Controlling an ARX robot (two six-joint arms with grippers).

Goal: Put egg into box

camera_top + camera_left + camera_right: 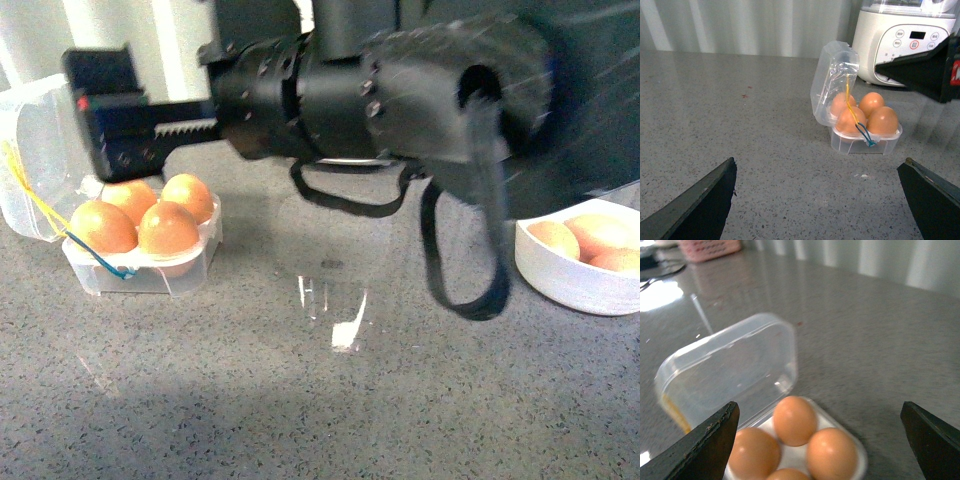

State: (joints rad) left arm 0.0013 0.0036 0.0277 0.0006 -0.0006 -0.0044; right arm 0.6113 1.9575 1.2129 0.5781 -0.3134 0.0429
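Note:
The box (pixel 140 262) is a clear plastic case at the left of the counter, with its hinged lid (pixel 35 150) standing open and yellow and blue bands hanging over the front. Several orange-brown eggs (pixel 168 228) fill its cells, and I cannot tell the egg of the task from the others. My right gripper (pixel 105 125) hangs open just above and behind the box, nothing between its fingers. From the right wrist, the eggs (pixel 794 419) and the lid (pixel 730 370) lie right below the right gripper (pixel 820 440). My left gripper (pixel 817 200) is open and empty over bare counter, well short of the box (pixel 865 137).
A round white bowl (pixel 560 285) with more brown eggs stands at the right edge of the counter. The right arm (pixel 400 90) and its looping black cables (pixel 470 290) span the top of the front view. A white appliance (pixel 900 40) stands behind the box.

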